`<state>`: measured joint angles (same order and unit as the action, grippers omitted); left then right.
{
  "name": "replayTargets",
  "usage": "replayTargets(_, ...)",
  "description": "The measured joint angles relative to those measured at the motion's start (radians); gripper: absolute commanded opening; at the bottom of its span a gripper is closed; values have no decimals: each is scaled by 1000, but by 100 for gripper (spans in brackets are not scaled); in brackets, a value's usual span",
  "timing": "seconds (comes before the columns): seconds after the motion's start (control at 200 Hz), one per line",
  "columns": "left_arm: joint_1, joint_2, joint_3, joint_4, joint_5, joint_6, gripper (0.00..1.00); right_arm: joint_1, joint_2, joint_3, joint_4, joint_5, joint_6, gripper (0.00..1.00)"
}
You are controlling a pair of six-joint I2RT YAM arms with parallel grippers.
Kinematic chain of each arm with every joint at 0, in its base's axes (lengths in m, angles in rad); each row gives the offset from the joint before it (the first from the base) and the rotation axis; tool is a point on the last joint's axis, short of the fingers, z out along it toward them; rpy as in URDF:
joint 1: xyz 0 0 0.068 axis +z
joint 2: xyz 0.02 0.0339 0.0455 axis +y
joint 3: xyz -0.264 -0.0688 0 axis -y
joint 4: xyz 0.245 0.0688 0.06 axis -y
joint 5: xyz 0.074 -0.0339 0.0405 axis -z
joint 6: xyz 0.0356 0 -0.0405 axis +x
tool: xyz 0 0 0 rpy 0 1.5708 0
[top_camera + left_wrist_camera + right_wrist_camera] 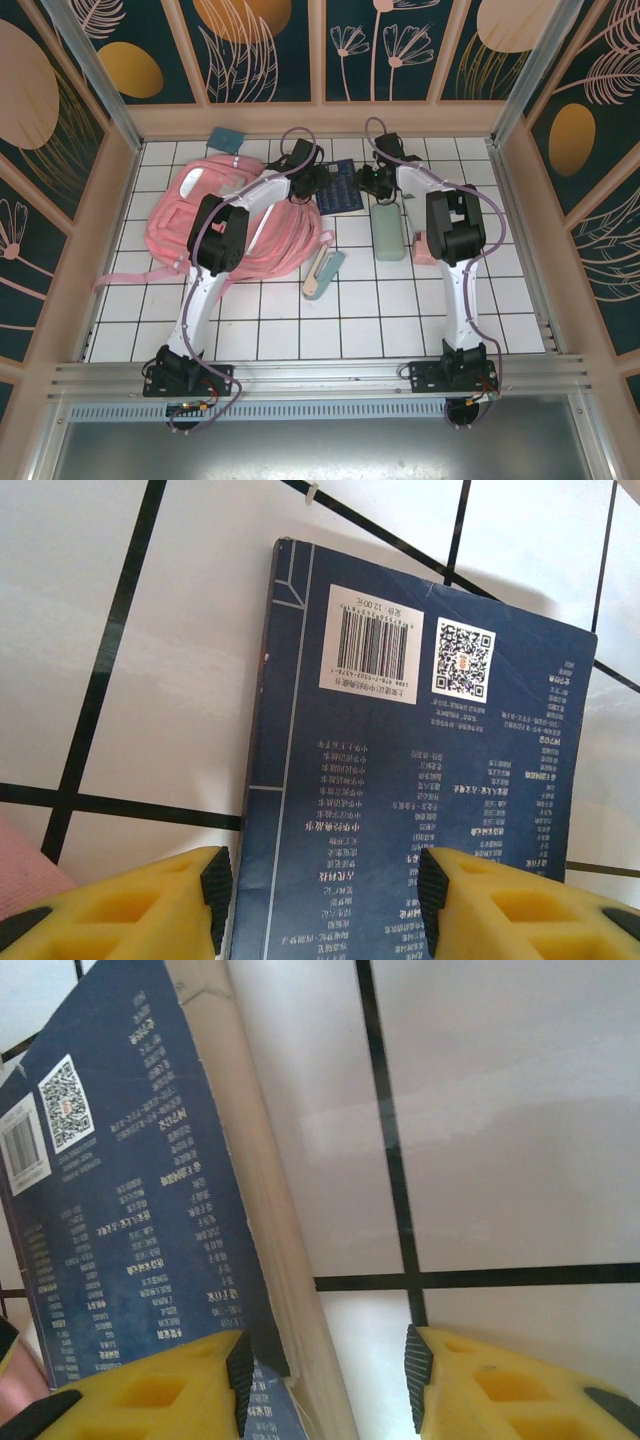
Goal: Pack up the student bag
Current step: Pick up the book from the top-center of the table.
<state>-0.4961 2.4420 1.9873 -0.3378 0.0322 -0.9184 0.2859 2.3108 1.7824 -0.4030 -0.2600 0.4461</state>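
The left claw (323, 882) is held about half open with nothing gripped. One finger (150, 905) is set just off the spine edge of a blue book (420, 780), and the other is poised over its cover. The right claw (328, 1372) is likewise held about half open and empty. The book's cream page edge is framed between its jaws, with one finger above the cover and the other above bare tile. Whether any pad touches the book cannot be told.

Seen from above, both arms are stretched far forward from their bases at the near edge of the worktop (300, 320). They are bent at the elbow and turned inward, so that the book is approached from both sides, near the middle of the far edge.

The student bag (215, 215) is laid flat on the far left part of the worktop, and its right side is crossed by the left arm. It is found just left of the left claw, a patch of its pink fabric being caught in the lower left corner of the left wrist view. It is separated from the right claw by the book.
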Motion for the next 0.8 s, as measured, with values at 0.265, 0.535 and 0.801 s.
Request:
replayTargets(0.265,3,34,39,-14,39,1,51,10,16,18,-7,-9,-5,36)
replayTargets(0.535,20,50,64,-25,116,4,50,18,21,20,-7,-33,-6,31)
replayTargets(0.801,56,-8,-103,195,252,-20,47,17,24,30,-20,-32,-3,31)
